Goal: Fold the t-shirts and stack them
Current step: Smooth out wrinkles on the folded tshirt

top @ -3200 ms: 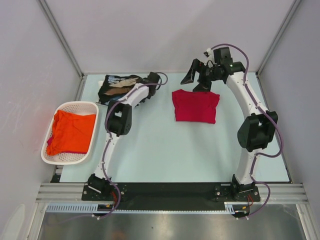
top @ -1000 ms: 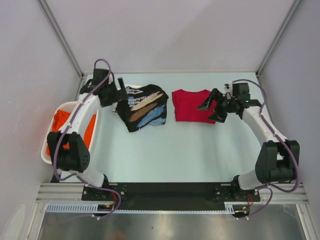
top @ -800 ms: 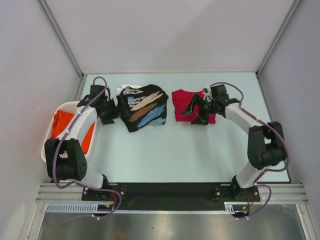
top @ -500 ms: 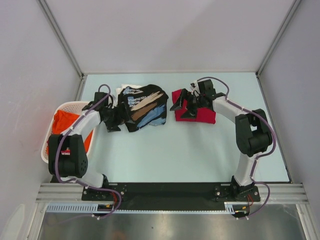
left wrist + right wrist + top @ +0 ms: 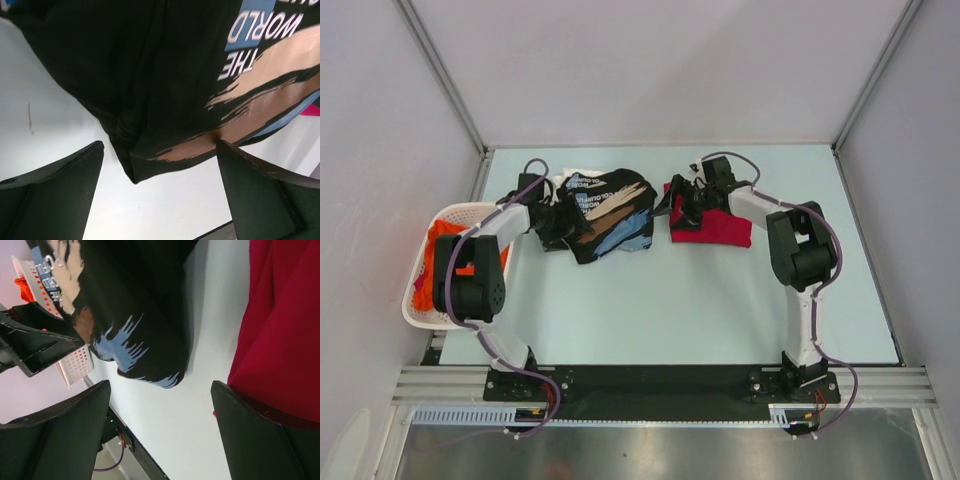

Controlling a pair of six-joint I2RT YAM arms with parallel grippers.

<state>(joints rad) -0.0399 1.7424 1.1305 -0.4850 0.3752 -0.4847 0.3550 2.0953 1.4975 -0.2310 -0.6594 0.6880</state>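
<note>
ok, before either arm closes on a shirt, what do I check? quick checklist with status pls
1. Left tool open: ok, jaws wide apart.
2. Black printed t-shirt corner inside the left tool's gap: ok.
3. Right tool open: ok, jaws wide apart.
4. Red t-shirt hem centred in the right tool's gap: not ok. It sits at one side, and the gap shows mostly bare table.
5. The two shirts lie apart: ok, a strip of table shows between them.
6. Either tool already touching cloth: cannot tell.
</note>
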